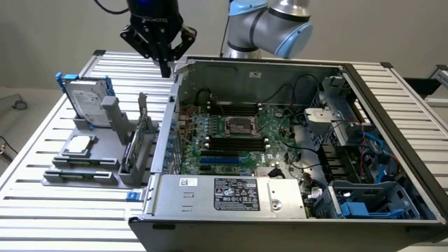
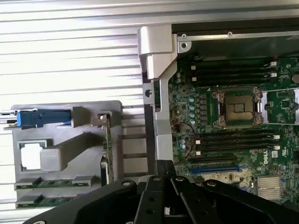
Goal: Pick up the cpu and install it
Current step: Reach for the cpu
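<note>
The cpu (image 1: 79, 144) is a small pale square chip lying flat in a grey holder (image 1: 105, 176) on the slatted table, at the exterior view's left. In the wrist view the cpu (image 2: 32, 156) shows as a bright square in the holder (image 2: 65, 175). My gripper (image 1: 166, 69) hangs high over the table, just beyond the back corner of the open computer case, far from the chip. Its black fingers (image 2: 164, 169) are shut together with nothing between them. The dark metal-framed socket (image 1: 240, 126) sits in the middle of the motherboard, and the socket (image 2: 237, 108) stands open in the wrist view.
A silver hard drive (image 1: 89, 100) with a blue frame stands upright at the back of the holder. An upright circuit card (image 1: 144, 134) stands in the holder near the case wall (image 1: 168, 136). The case holds memory slots, cables and a power supply (image 1: 231, 193).
</note>
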### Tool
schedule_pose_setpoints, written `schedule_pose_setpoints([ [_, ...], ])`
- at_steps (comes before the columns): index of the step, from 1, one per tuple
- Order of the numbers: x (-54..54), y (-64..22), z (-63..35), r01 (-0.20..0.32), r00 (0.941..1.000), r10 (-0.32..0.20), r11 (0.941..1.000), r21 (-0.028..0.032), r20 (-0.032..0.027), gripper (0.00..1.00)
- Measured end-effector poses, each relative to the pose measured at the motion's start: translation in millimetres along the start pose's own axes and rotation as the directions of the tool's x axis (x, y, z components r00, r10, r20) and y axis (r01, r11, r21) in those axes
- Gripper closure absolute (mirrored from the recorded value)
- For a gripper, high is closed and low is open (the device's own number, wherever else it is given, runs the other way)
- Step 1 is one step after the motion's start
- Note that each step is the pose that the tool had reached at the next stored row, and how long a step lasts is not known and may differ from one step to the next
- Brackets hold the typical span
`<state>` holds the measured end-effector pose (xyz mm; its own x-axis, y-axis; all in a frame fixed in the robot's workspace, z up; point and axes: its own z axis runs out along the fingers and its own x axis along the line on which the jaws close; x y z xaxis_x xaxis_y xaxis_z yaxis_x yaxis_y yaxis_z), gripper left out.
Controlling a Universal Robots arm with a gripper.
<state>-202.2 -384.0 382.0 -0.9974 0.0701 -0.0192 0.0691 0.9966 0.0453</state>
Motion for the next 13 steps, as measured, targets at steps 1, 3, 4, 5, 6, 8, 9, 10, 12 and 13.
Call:
schedule_pose_setpoints([
  [1, 4.5, -0.4, 1.0, 0.000, 1.0000, 0.000, 1.0000, 0.0005, 0.0001, 0.89],
  [3, 14.0, -1.1, 3.1, 0.000, 1.0000, 0.000, 1.0000, 0.0016, 0.0001, 0.89],
  [4, 18.4, -1.5, 4.1, 0.000, 1.0000, 0.000, 1.0000, 0.0022, 0.0001, 0.89],
  [5, 23.0, -1.8, 5.1, 0.000, 1.0000, 0.000, 1.0000, 0.0028, 0.0002, 0.89],
  [6, 27.5, -2.2, 6.0, 0.000, 1.0000, 0.000, 1.0000, 0.0033, 0.0002, 0.89],
  [8, 36.4, -2.9, 8.0, 0.000, 1.0000, 0.000, 1.0000, 0.0044, 0.0003, 0.89],
  [9, 41.2, -3.3, 9.0, 0.000, 1.0000, 0.000, 1.0000, 0.0050, 0.0004, 0.89],
  [10, 45.8, -3.7, 10.0, 0.000, 1.0000, 0.000, 1.0000, 0.0056, 0.0004, 0.89],
  [12, 54.7, -4.4, 11.9, 0.000, 1.0000, 0.000, 1.0000, 0.0069, 0.0004, 0.89],
  [13, 59.2, -4.7, 12.9, 0.000, 1.0000, 0.000, 1.0000, 0.0074, 0.0004, 0.89],
])
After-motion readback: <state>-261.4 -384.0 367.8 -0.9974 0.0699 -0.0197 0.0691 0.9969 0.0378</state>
